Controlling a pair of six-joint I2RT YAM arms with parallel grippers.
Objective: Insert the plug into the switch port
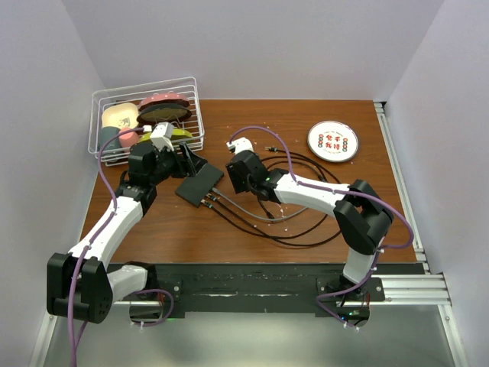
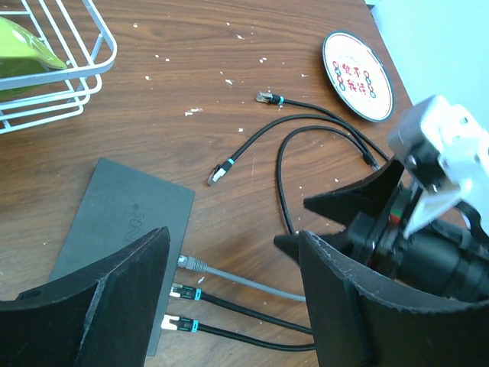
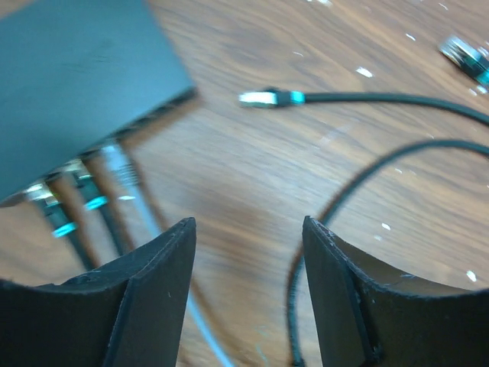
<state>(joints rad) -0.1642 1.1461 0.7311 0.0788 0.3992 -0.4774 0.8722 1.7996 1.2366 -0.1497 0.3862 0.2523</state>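
The top view shows the basket (image 1: pixel 145 115), far left. My left claw (image 2: pixel 233 298) hangs released by the switch (image 2: pixel 114 214); my right claw (image 3: pixel 248 290), released, tilts toward a loose plug (image 3: pixel 263 97).

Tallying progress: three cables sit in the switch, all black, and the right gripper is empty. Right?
Not all black. The switch holds a grey cable and two black cables, three in all; the left wrist view shows it. The right gripper is indeed empty.
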